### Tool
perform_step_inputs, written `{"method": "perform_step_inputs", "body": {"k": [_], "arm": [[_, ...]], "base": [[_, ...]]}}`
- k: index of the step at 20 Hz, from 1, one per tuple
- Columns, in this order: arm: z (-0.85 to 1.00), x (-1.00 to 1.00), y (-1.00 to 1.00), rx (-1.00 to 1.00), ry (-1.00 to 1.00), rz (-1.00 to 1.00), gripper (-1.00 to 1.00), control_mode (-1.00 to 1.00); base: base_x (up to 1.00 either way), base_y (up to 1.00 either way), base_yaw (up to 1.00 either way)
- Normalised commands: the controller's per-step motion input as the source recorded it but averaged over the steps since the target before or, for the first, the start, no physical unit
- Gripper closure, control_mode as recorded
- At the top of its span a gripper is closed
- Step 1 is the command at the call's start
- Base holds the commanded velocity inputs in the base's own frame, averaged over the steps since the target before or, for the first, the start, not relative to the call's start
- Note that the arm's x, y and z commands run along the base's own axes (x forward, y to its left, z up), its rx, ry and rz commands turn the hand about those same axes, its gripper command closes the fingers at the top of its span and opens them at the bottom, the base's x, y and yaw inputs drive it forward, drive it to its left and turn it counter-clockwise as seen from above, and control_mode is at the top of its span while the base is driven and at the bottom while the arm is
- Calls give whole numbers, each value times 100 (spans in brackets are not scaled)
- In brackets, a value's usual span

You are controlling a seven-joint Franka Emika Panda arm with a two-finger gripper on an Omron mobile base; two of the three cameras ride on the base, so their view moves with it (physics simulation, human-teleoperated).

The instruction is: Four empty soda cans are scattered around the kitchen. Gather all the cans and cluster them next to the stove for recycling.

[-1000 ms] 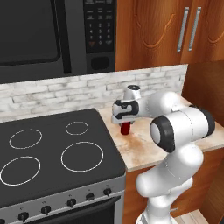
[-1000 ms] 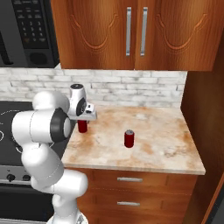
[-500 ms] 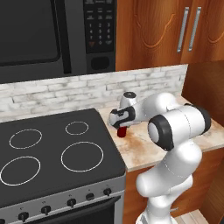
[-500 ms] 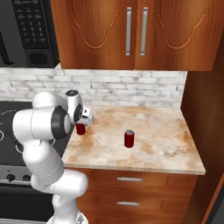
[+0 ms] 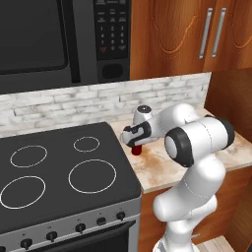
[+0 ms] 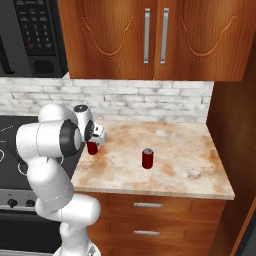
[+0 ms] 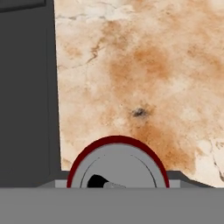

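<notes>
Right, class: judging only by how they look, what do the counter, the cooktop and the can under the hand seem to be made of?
Counter: looks like polished stone, perhaps marble, from its mottled beige and rust veining.
Cooktop: seems smooth black glass, flat with white printed rings.
Can: probably painted metal, with a red wall and a dull silvery top with an opening.

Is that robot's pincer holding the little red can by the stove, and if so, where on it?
The pincer sits over the red can from above, but the fingertips are hidden, so a grip cannot be told.
</notes>
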Motion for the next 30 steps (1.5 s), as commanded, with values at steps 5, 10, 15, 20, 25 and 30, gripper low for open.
{"method": "perform_step_inputs", "body": {"k": [5,10,15,20,25,30], "arm": [[-15,0,5,2,-2,-3,-100,-100],[4,0,0,-1,2,0,-100,-100],[46,0,0,0,1,-5,-100,-100],[10,0,-14,0,9,-3,-100,-100],[7,-21,-36,0,12,-3,-100,-100],[17,-37,-29,0,8,-6,-100,-100]], "base": [[0,0,0],[0,0,0],[0,0,0],[0,0,0],[0,0,0],[0,0,0]]}}
